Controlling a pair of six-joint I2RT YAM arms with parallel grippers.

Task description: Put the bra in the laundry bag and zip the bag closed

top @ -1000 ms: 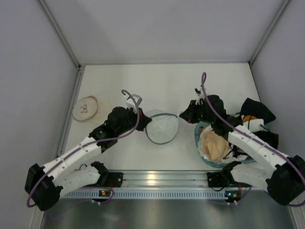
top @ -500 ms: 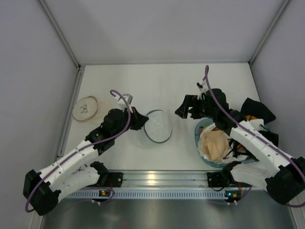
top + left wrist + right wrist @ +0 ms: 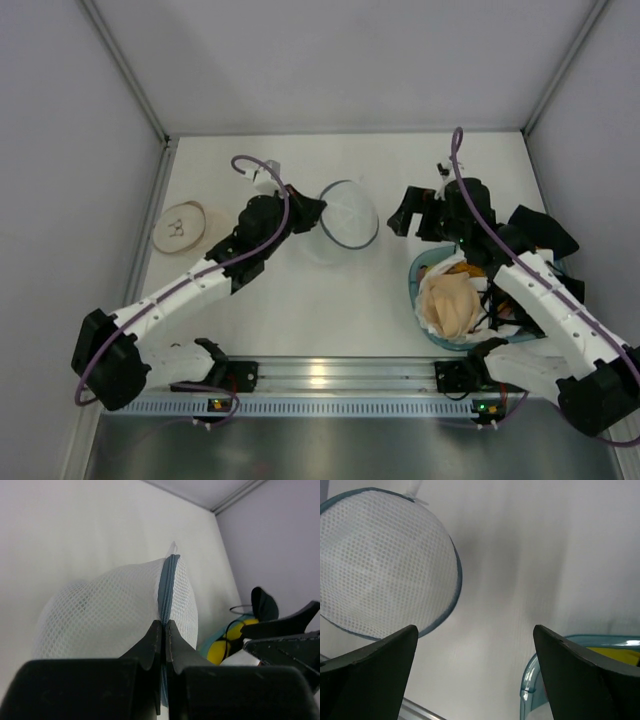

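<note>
I've just spread my right pincer [image 3: 474,645] off the laundry bag [image 3: 345,215]; my left pincer [image 3: 164,626] alone pinches it, so loading comes next.

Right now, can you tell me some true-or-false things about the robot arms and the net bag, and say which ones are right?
1. The left fingers are pinched shut on the laundry bag. True.
2. The right fingers are gripping the bag too. False: they stand wide open and hold nothing.
3. A beige garment lies in the blue basket. True.
4. The laundry bag sits inside the blue basket. False: it is out over the white table, to the left of the basket.
</note>
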